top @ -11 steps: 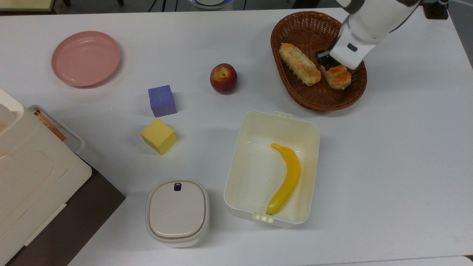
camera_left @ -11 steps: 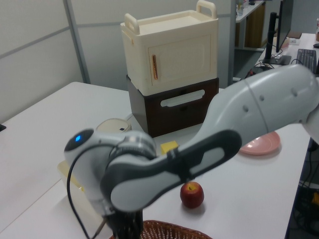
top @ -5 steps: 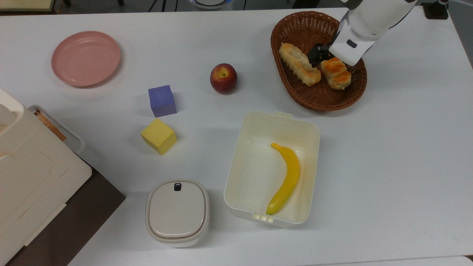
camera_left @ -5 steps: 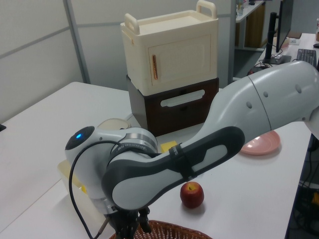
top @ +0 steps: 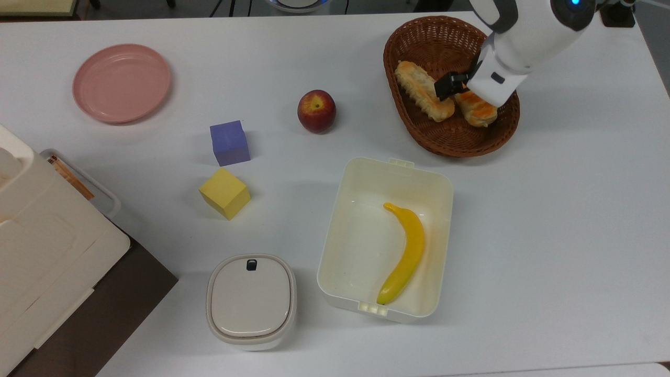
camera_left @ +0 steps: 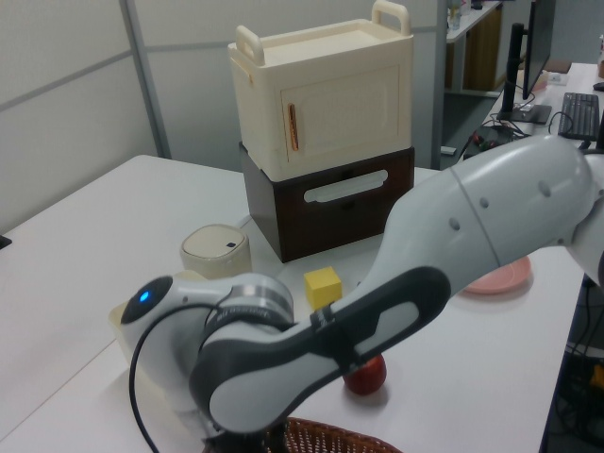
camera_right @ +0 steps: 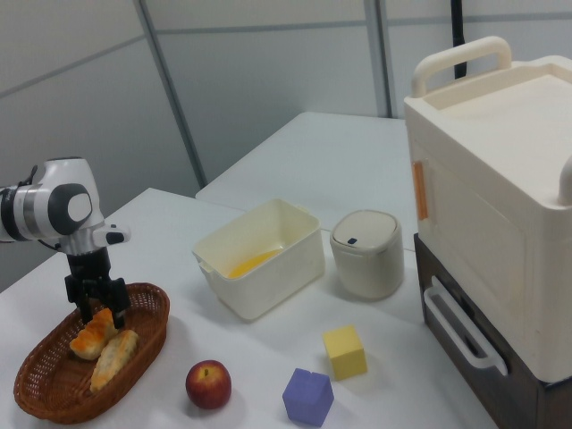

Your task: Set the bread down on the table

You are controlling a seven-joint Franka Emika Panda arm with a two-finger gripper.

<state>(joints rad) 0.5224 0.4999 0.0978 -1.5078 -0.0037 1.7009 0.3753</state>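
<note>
Lowered since before, tool [camera_right: 97,308] upright, open around bread [camera_right: 93,333] in basket [camera_right: 54,386].

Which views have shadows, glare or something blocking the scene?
Top view: even light, soft shadows beside the apple and cubes, no glare on the table. Left view: the arm blocks much of the foreground. Right view: the basket is clearly seen.
</note>
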